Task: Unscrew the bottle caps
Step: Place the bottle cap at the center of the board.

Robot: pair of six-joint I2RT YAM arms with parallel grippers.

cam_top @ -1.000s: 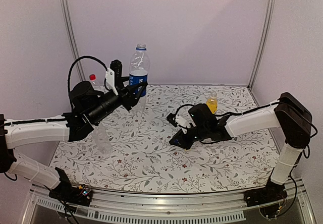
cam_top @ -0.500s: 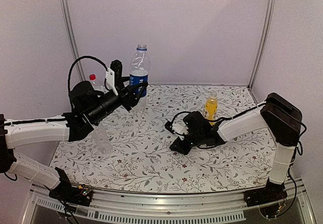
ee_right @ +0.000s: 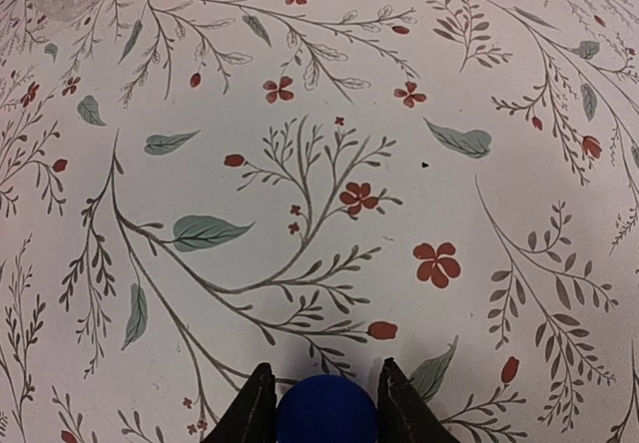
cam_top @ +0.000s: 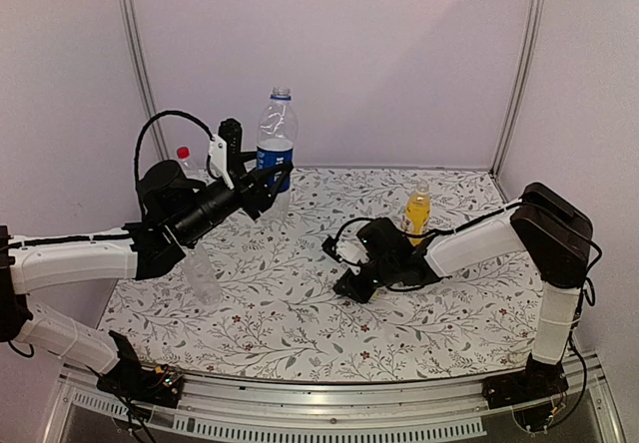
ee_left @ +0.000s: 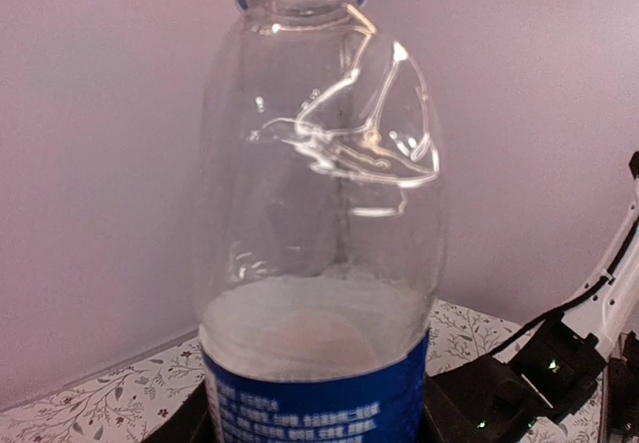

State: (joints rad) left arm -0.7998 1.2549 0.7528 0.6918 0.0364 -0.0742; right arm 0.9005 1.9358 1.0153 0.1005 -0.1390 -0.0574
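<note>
Compared with a second ago, the right arm reaches farther toward the middle of the counter and sits lower. The yellow bottle, half hidden behind it before, now shows almost whole. The left arm and its bottle are where they were.

The blue-label bottle is held upright in the air, left of centre. Its long axis is vertical and its neck points straight up. In the left wrist view its mouth looks open above a blue neck ring. The left gripper is clamped around it at the label.

The right gripper hangs low over the middle of the counter, tilted downward. In its own wrist view the two fingertips press against either side of a round blue cap just above the floral surface.

The yellow bottle stands upright toward the far right, top end up. A red-capped bottle stands upright at the far left corner behind the left arm. A plain clear bottle is near the left edge under that arm, its top hidden.
</note>
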